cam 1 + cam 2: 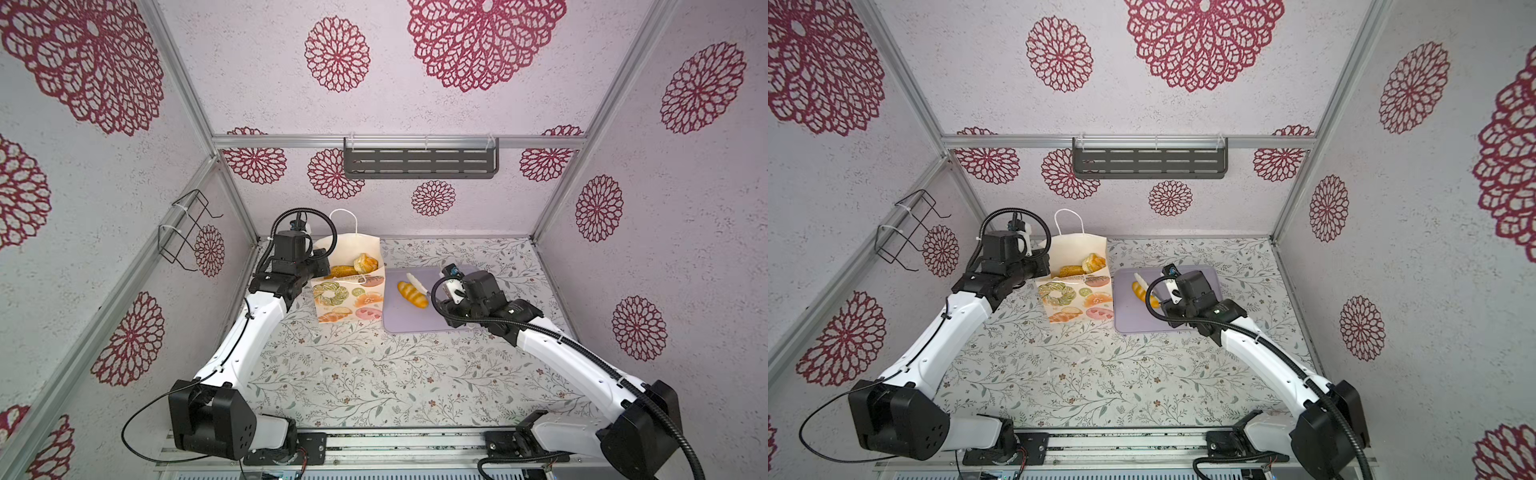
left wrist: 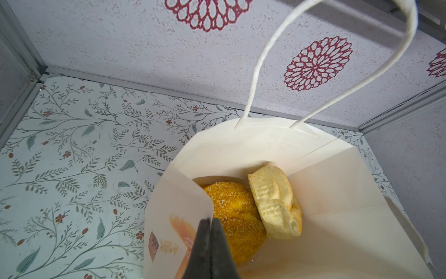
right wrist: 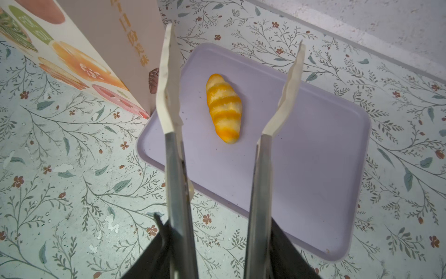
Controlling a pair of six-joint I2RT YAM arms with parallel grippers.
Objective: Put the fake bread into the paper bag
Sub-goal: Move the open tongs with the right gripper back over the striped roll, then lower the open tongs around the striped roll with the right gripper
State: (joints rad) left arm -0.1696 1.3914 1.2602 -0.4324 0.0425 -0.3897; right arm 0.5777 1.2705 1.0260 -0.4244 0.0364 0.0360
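Bread loaf (image 3: 224, 108) lies left of my right tool (image 3: 217, 241), lengthwise between the spread tips of the tongs (image 3: 178, 169) it grips.

Paper bag (image 1: 347, 299): cream, upright on the worktop (image 1: 353, 374), mouth open, pastry prints on its front, a white cord handle (image 1: 347, 216) standing up.
Bread inside: crumb-coated orange bun (image 2: 237, 224), with a pale ridged piece (image 2: 275, 203) leaning on it (the two touch).
Bread outside: one orange-and-cream striped loaf (image 1: 412, 294), flat on the lilac tray (image 1: 415, 322) beside the bag.
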